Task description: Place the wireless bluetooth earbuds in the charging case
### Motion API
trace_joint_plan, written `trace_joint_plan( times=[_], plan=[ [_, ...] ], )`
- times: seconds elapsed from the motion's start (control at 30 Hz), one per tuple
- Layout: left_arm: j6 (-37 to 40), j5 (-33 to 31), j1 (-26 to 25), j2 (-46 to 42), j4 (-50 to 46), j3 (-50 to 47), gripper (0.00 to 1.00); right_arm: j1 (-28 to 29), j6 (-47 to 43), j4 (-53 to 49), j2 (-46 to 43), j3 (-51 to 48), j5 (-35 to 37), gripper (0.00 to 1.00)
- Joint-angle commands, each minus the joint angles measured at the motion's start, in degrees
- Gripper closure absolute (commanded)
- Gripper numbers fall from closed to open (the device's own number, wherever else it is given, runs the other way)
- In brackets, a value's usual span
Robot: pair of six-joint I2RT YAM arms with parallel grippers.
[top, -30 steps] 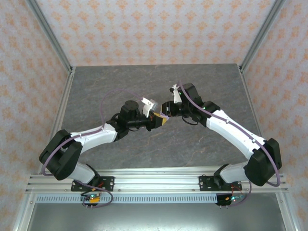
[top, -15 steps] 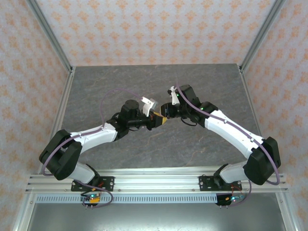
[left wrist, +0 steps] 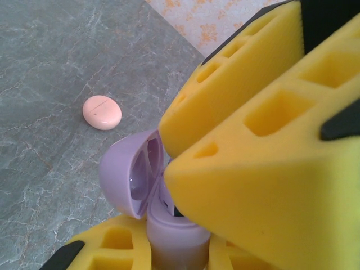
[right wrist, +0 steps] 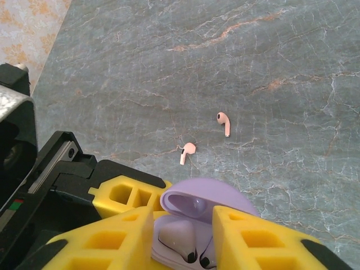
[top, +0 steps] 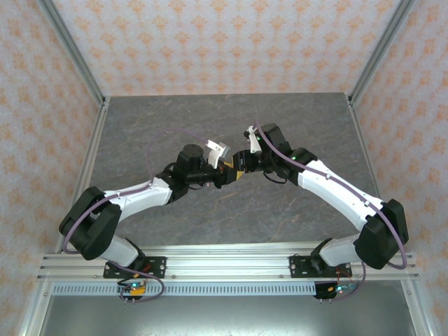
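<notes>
Two pink earbuds (right wrist: 188,152) beyond right fingers (right wrist: 115,242)

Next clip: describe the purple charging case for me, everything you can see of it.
The lilac charging case is a small rounded clamshell of glossy plastic, and its hinged lid stands open. Pale earbuds with dark tips sit inside. It is held above the table, its base pinched between the yellow foam pads of the left gripper. The right gripper flanks its open body; contact there is unclear.
</notes>
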Motion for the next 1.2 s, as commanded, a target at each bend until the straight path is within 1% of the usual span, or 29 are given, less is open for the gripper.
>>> trace_joint_plan(
  times=[0.0, 0.13, 0.3, 0.47, 0.57, 0.7, 0.9, 1.0, 1.17],
  plan=[
    [-0.32, -0.99, -0.35, 0.39, 0.4, 1.5, 0.93, 0.39, -0.1, -1.04, -1.02, 1.91, 0.89, 0.6],
    [1.07, -1.05, -0.35, -0.36, 0.5, 0.57, 0.93, 0.43, 0.73, -0.96, -2.4, 1.65, 3.57, 0.57],
    [5.46, -1.83, -0.52, -3.73, 2.05, -2.73, 0.93, 0.41, 1.8, -1.47, -4.47, 1.66, 6.54, 0.56],
    [11.64, -2.24, -0.77, -7.38, -3.17, -3.34, 0.93, 0.35, 3.54, -3.15, -4.99, 3.21, 7.34, 0.57],
    [14.8, -2.02, -0.79, -9.65, -5.81, -3.34, 0.93, -0.25, 5.01, -4.76, -3.84, 4.81, 5.97, 0.6],
    [19.71, -1.34, -1.01, -11.69, -12.04, -1.62, 0.93, -1.63, 5.67, -7.6, -1.52, 7.2, 1.54, 0.64],
    [25.6, -0.07, -1.05, -12.65, -20.5, 1.38, 0.93, -3.01, 6.67, -12.28, 2.01, 10.81, -2.87, 0.71],
    [26.99, 0.73, -1.23, -13.01, -21.19, 1.58, 0.93, -3.66, 6.81, -14.37, 4.18, 12.2, -5.27, 0.74],
    [28.43, 1.51, -1.58, -13.31, -21.5, 1.9, 0.93, -3.64, 6.71, -15.43, 7.21, 13.72, -9.15, 0.74]
  ],
)
